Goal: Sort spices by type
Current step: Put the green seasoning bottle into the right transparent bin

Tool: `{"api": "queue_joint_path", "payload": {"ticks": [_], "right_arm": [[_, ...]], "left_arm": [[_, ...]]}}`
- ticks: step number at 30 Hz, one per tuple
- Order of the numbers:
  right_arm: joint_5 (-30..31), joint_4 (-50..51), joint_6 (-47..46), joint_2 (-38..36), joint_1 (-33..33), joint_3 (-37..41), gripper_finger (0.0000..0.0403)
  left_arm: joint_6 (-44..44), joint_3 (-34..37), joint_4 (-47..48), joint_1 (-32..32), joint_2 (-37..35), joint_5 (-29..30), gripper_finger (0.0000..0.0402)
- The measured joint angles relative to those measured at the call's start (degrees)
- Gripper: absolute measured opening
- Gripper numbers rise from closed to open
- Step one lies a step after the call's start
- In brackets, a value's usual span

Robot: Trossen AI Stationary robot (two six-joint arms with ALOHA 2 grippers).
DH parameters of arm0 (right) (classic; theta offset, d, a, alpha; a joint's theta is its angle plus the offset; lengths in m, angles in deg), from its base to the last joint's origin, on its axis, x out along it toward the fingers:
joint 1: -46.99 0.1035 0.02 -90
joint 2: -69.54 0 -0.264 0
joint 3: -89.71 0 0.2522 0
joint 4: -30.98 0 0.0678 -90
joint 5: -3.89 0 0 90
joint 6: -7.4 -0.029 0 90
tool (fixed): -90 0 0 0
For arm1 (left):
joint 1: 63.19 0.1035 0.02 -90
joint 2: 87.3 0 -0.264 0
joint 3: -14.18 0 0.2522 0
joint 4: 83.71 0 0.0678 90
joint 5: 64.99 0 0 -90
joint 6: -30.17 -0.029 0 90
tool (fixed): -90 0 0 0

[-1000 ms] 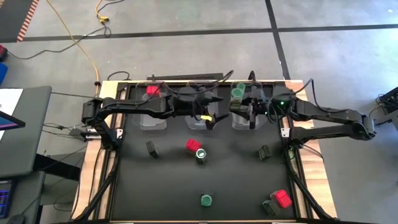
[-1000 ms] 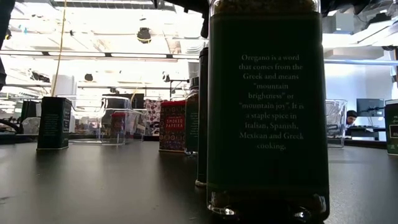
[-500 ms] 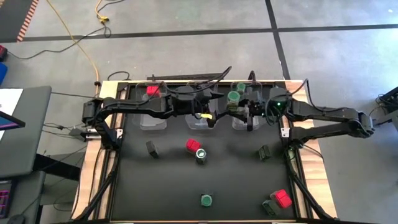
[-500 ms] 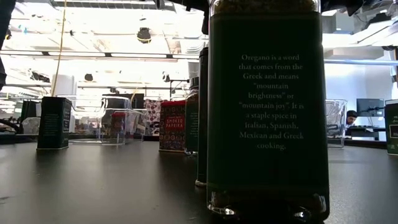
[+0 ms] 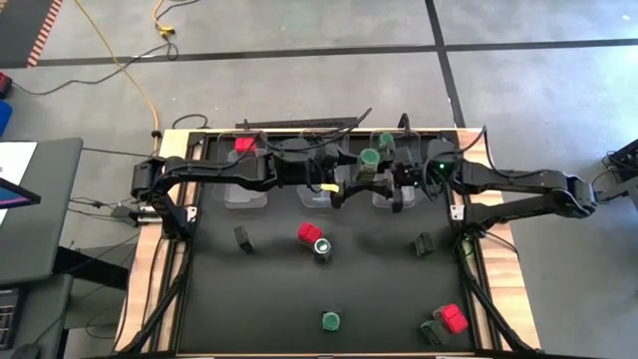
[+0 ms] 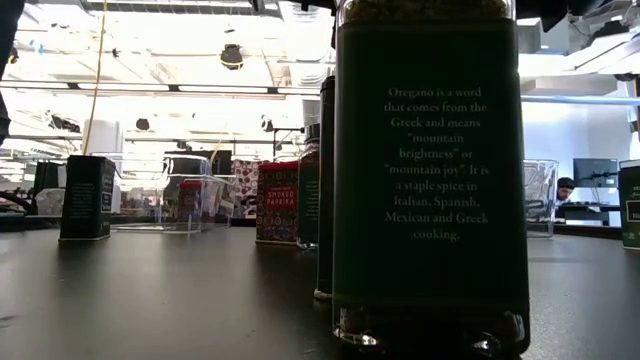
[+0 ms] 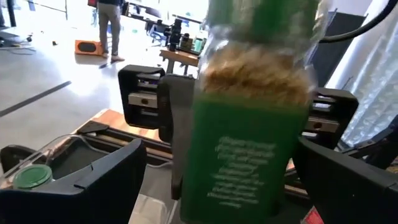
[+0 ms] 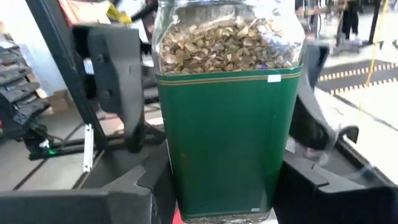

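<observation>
A green-lidded spice jar (image 5: 370, 160) with a green label hangs in the air between my two grippers, above the far bins. My right gripper (image 8: 224, 205) is shut on it. My left gripper (image 7: 230, 193) is open, one finger on each side of the same jar (image 7: 249, 143), with a gap showing. A second green-lidded jar (image 5: 384, 140) sits in the right bin. A red-topped container (image 5: 243, 144) sits in the left bin. Red (image 5: 309, 231), green-lidded (image 5: 321, 246) and dark (image 5: 243, 237) containers stand on the table. My right gripper pinches the jar's lower body (image 8: 224, 155) between its two fingers (image 8: 323, 186), which come level from the table's right side. The jar is upright and lifted clear of the bins and the table.
Three clear bins (image 5: 245, 189) line the far edge. More containers stand at the right: a dark one (image 5: 424, 243), and a red one (image 5: 452, 317) with a dark one (image 5: 431, 331) beside it; a green-lidded jar (image 5: 330, 320) stands in the middle near the front edge. An oregano jar (image 6: 430, 180) fills the low view.
My right gripper has carried the green-lidded jar from above the right bin toward the table's left, up to my left gripper. The jar has stayed upright and now stands between the left gripper's open fingers.
</observation>
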State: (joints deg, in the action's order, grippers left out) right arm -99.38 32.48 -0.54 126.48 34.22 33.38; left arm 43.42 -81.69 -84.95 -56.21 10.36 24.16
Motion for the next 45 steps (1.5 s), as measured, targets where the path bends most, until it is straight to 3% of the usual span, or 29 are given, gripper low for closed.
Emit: {"api": "queue_joint_path", "payload": {"ticks": [10, 16, 24, 37, 45], "right_arm": [[-0.54, -1.82, -0.81, 0.53, 0.04, 0.0, 0.0218], [-1.02, -1.74, -1.25, 0.53, 0.09, 0.0, 0.0218], [-1.04, -2.05, -1.25, 0.53, 0.09, 0.0, 0.0218], [-1.02, -1.94, -1.13, 0.53, 0.0, 0.0, 0.0218], [-1.04, -0.51, -1.72, 0.5, 0.29, 0.09, 0.0218]], "left_arm": [[-0.15, 0.0, -0.61, -0.02, 0.0, -0.3, 0.0385], [-2.05, 0.0, -4.92, -0.02, 0.0, -0.12, 0.0358], [-0.98, 0.0, -3.03, -0.02, -0.01, -0.14, 0.032], [-1.42, 0.0, -3.08, -0.02, 0.39, -0.12, 0.031], [0.27, -0.02, -6.59, -0.51, 2.71, -1.83, 0.0234]]}}
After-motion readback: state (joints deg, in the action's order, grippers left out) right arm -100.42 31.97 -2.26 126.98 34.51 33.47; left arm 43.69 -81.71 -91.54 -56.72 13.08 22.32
